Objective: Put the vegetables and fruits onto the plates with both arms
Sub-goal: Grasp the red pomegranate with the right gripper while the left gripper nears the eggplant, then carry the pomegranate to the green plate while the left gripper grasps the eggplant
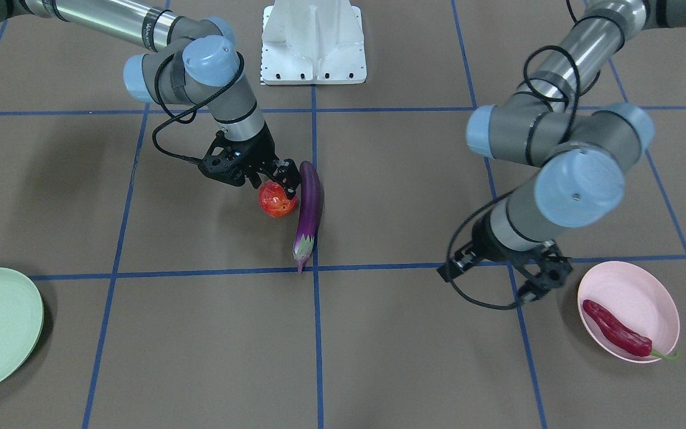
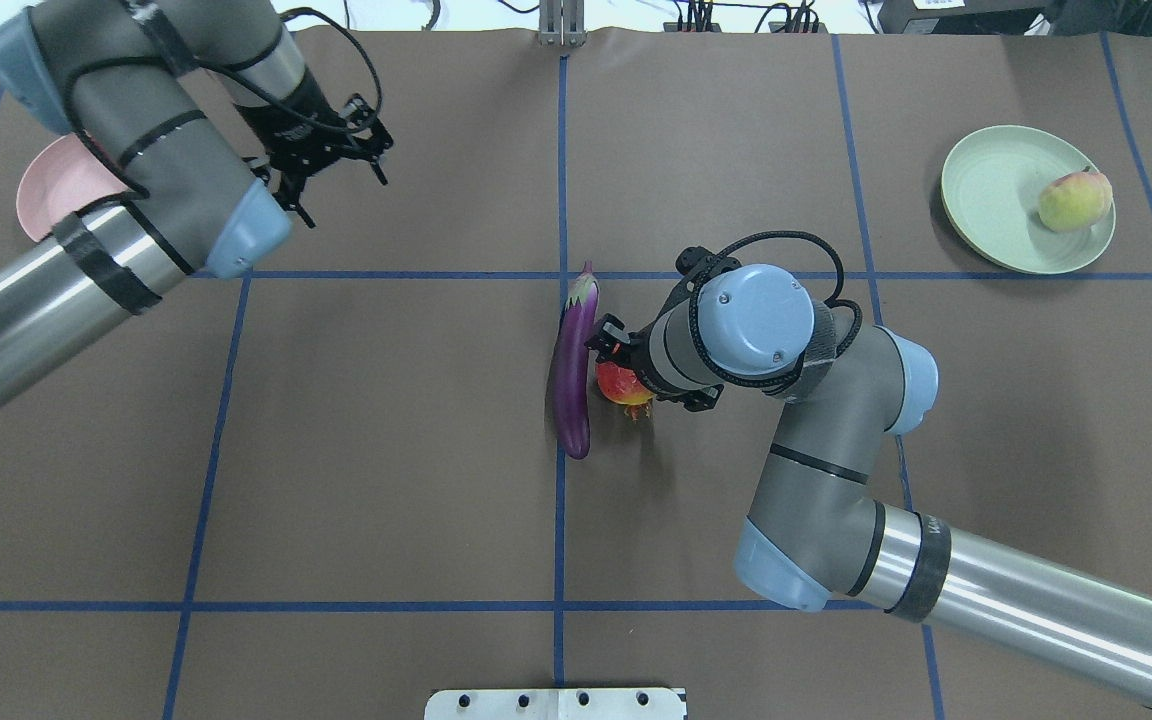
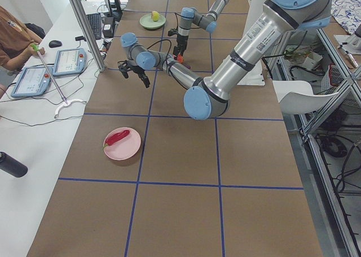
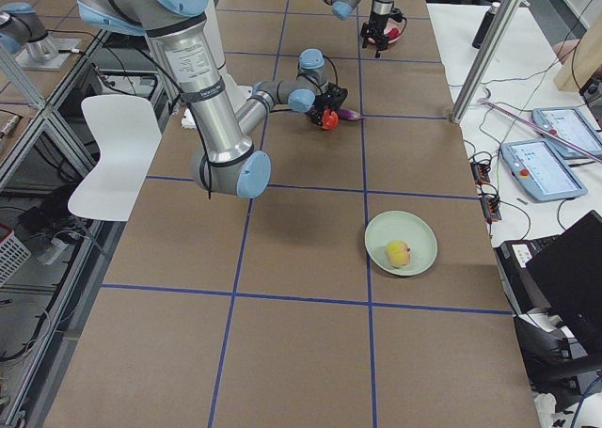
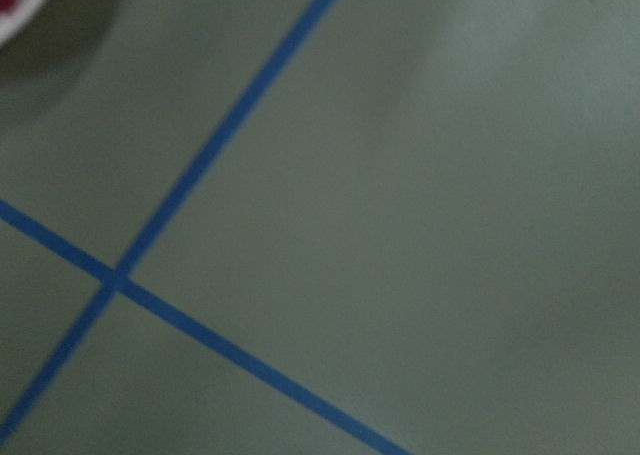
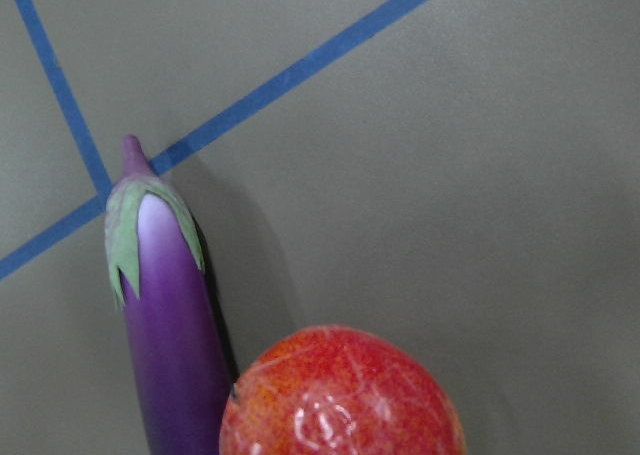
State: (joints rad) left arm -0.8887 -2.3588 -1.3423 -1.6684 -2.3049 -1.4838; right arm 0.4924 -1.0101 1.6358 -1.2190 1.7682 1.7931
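My right gripper (image 1: 276,186) is down over the red-orange fruit (image 1: 277,201), with a finger on each side. I cannot tell whether it grips the fruit. The purple eggplant (image 1: 310,202) lies right beside the fruit, and both show in the right wrist view: eggplant (image 6: 170,315), fruit (image 6: 340,395). The peach (image 2: 1074,200) sits on the mint green plate (image 2: 986,190). The red chili (image 1: 617,330) lies in the pink plate (image 1: 646,292). My left gripper (image 1: 542,286) is open and empty, just beside that plate.
The white base block (image 1: 313,42) stands at the robot's side of the table. Blue tape lines (image 1: 316,333) cross the brown table top. The left arm's wrist (image 2: 136,150) hangs over part of the pink plate (image 2: 51,185) in the overhead view.
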